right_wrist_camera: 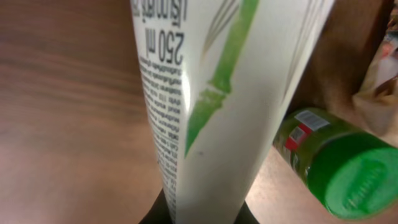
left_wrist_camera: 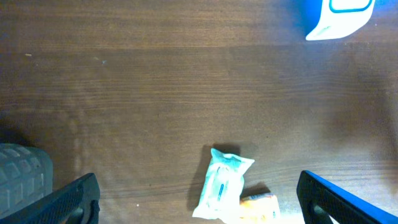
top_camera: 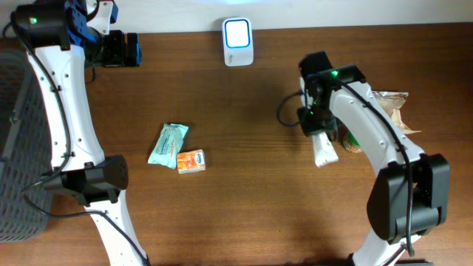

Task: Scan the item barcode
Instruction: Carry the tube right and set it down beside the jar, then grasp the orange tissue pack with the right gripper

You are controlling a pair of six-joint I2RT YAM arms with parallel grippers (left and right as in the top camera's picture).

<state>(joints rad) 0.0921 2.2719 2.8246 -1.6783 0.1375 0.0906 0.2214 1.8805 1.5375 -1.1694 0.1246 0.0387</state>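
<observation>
Only right wrist view resolves bamboo print on tube (right_wrist_camera: 211, 93).

Teal packet (top_camera: 168, 144) beside orange packet (top_camera: 191, 161)

Even, moderately bright light from above, faint soft shadows on the table (top_camera: 244, 214), scanner (top_camera: 238, 33) screen glowing white, left wrist view dimmer and slightly soft, right wrist view very close, tube (right_wrist_camera: 211, 106) sharp near the lens, bottle (right_wrist_camera: 336, 168) out of focus
</observation>
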